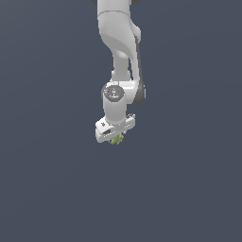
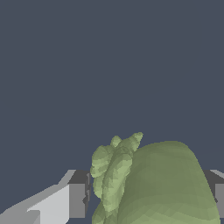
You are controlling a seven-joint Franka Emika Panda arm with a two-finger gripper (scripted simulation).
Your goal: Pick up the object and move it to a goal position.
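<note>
Risk first: slip. We see the object [image 1: 116, 139] poking out just below the gripper [image 1: 115, 133] at centre frame in the exterior view, only a small yellow-green lump showing under the white body. In the wrist view the object [image 2: 148, 183] fills the lower middle of the frame, sitting between the two fingers [image 2: 77, 200], one at lower left, one at the lower right edge. Fingers look closed in on it from both sides, so we read it as pinched, but the contact faces themselves are hidden behind the lumpy surface.

What could go wrong, in our judgement:
- The shape is uneven and roundish, so the pads likely bear on a few bumps only; a fast move could let it rotate or squirt out.
- It hangs low in the grasp, mostly beyond the tips in the exterior view, so the hold may be shallow.
- No goal marker visible in either view, so we can't judge the remaining travel.

Arm pose: links come down from the top centre of the exterior view, wrist pointing roughly straight down, hand slightly rotated. We cannot tell whether the object touches the plain dark tabletop [image 1: 189, 189].
</note>
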